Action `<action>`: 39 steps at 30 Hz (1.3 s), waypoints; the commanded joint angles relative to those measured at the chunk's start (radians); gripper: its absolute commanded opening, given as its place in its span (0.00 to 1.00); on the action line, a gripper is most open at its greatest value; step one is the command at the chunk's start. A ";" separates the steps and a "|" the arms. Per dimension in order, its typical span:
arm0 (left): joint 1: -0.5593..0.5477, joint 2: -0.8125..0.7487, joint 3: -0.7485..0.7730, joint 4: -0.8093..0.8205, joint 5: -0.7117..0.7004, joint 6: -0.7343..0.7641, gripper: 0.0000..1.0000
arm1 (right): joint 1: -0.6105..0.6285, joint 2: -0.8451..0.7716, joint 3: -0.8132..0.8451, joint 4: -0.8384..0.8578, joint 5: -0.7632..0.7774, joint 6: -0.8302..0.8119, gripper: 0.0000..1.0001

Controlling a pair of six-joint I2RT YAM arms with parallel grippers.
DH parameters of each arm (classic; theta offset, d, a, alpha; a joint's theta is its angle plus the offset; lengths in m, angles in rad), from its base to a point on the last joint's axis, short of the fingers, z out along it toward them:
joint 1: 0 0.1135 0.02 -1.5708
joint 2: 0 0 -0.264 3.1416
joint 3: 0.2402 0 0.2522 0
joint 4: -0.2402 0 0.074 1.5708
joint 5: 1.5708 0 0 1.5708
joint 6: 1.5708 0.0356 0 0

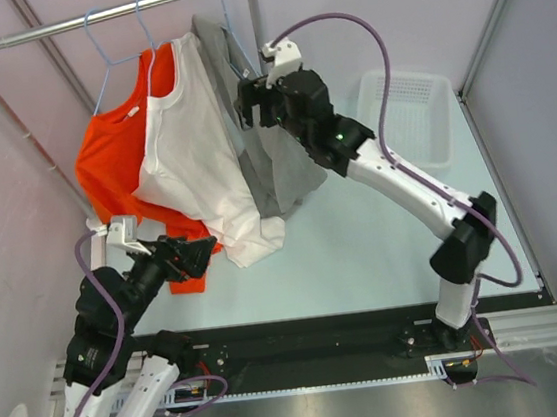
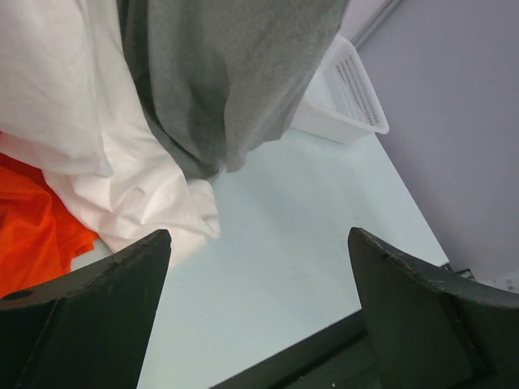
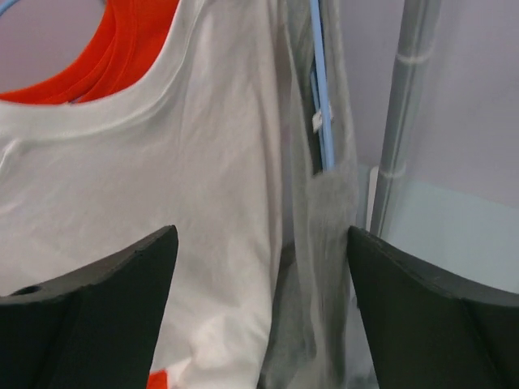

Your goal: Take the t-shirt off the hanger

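The grey t-shirt hung on a blue hanger at the rail's right end. The right gripper, beside its shoulder, and the left gripper, lower and nearer, were both spread. Closing there risked pinching the hanger or the white shirt too.

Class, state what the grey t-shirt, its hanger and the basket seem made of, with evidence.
Grey t-shirt: soft matte fabric, probably knit; it drapes in folds. Hanger: thin, smooth, light blue, likely plastic or coated wire. Basket: probably white plastic, with perforated moulded walls.
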 commanded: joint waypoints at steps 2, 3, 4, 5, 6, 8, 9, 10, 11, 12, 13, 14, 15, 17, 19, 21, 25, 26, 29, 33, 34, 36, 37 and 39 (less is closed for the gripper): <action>-0.009 -0.013 0.009 -0.009 0.102 -0.052 0.93 | 0.000 0.253 0.374 -0.169 0.131 -0.120 0.66; -0.012 -0.013 0.009 -0.008 0.091 -0.054 0.93 | 0.002 0.295 0.482 -0.188 0.138 -0.131 0.60; -0.013 -0.012 0.014 -0.012 0.084 -0.054 0.93 | 0.014 0.324 0.523 -0.202 0.152 -0.142 0.56; -0.015 -0.009 0.020 -0.014 0.081 -0.048 0.93 | 0.020 0.369 0.556 -0.208 0.176 -0.157 0.42; -0.016 -0.007 0.026 -0.017 0.073 -0.037 0.94 | 0.029 0.380 0.577 -0.205 0.184 -0.189 0.34; -0.019 -0.007 0.041 -0.019 0.065 -0.032 0.94 | 0.059 0.381 0.574 -0.147 0.233 -0.224 0.25; -0.022 -0.007 0.047 -0.022 0.061 -0.029 0.94 | 0.066 0.374 0.559 -0.118 0.246 -0.258 0.22; -0.023 -0.007 0.057 -0.022 0.059 -0.028 0.94 | 0.072 0.366 0.519 -0.090 0.247 -0.270 0.18; -0.024 -0.006 0.057 -0.019 0.059 -0.028 0.94 | 0.083 0.359 0.506 -0.050 0.250 -0.277 0.12; -0.024 -0.006 0.061 -0.017 0.062 -0.029 0.94 | 0.088 0.354 0.500 -0.039 0.261 -0.280 0.07; -0.024 -0.001 0.066 -0.014 0.070 -0.029 0.94 | 0.094 0.352 0.508 -0.038 0.282 -0.277 0.01; -0.026 -0.003 0.067 -0.012 0.074 -0.031 0.95 | 0.105 0.351 0.509 -0.038 0.293 -0.275 0.00; -0.024 -0.001 0.069 -0.008 0.076 -0.039 0.95 | 0.109 0.339 0.506 -0.032 0.299 -0.272 0.00; -0.026 -0.001 0.070 0.004 0.093 -0.049 0.94 | 0.126 0.320 0.488 -0.012 0.298 -0.277 0.00; -0.026 0.008 0.070 0.018 0.120 -0.068 0.95 | 0.135 0.297 0.482 0.001 0.322 -0.274 0.00; -0.026 0.032 0.086 0.024 0.136 -0.088 0.96 | 0.149 0.270 0.482 0.002 0.339 -0.258 0.00; -0.026 0.065 0.112 0.032 0.174 -0.115 1.00 | 0.174 0.196 0.450 0.028 0.390 -0.212 0.00; -0.026 0.068 0.113 0.038 0.180 -0.118 0.99 | 0.181 0.178 0.419 0.042 0.401 -0.212 0.00; -0.024 0.100 0.123 0.047 0.234 -0.109 0.99 | 0.204 0.110 0.379 0.071 0.437 -0.212 0.00; -0.024 0.143 0.141 0.064 0.317 -0.126 0.98 | 0.211 0.021 0.272 0.019 0.467 -0.165 0.00; -0.026 0.152 0.138 0.105 0.341 -0.132 0.97 | 0.211 -0.003 0.240 0.008 0.462 -0.140 0.00; -0.024 0.189 0.147 0.141 0.445 -0.117 0.96 | 0.215 -0.092 0.110 -0.024 0.438 -0.084 0.00; -0.026 0.209 0.162 0.126 0.467 -0.105 0.95 | 0.226 -0.126 0.051 -0.035 0.434 -0.062 0.00; -0.026 0.289 0.220 0.086 0.520 -0.051 0.93 | 0.237 -0.243 -0.055 -0.073 0.424 0.010 0.00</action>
